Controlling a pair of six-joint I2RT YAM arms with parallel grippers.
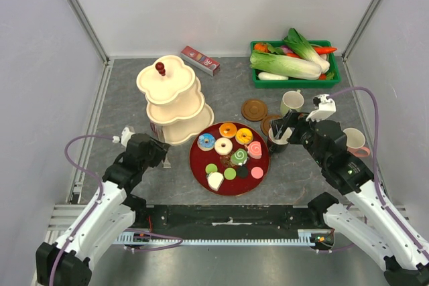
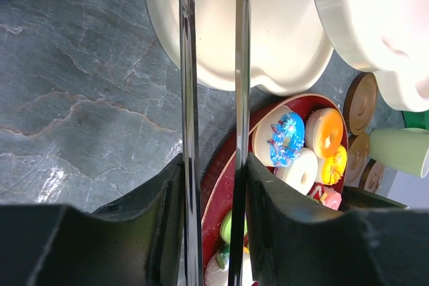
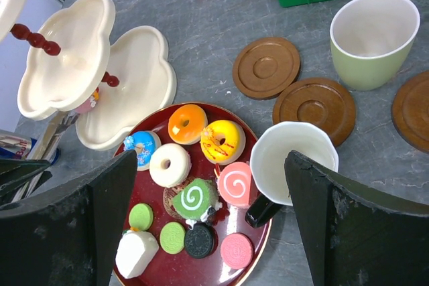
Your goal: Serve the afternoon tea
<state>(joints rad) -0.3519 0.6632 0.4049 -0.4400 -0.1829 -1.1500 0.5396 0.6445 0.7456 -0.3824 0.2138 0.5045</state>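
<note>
A dark red plate (image 1: 228, 189) holds several toy donuts, a green swirl cake (image 3: 194, 199), a pink swirl cake (image 3: 234, 184) and round sweets. A black mug (image 3: 293, 159) with a white inside stands at the plate's right edge. My right gripper (image 3: 221, 232) is open and hangs above the plate and this mug, also shown in the top view (image 1: 285, 128). My left gripper (image 2: 213, 165) is partly open around metal tongs (image 2: 190, 98), left of the plate beside the cream stand. A pale green mug (image 3: 372, 38) and three brown coasters (image 3: 266, 67) sit behind.
A cream tiered stand (image 1: 171, 98) stands back left of the plate. A green crate (image 1: 295, 82) with leafy vegetables is at the back right. A red box (image 1: 200, 60) lies behind the stand. Another mug (image 1: 355, 142) sits right of my right arm.
</note>
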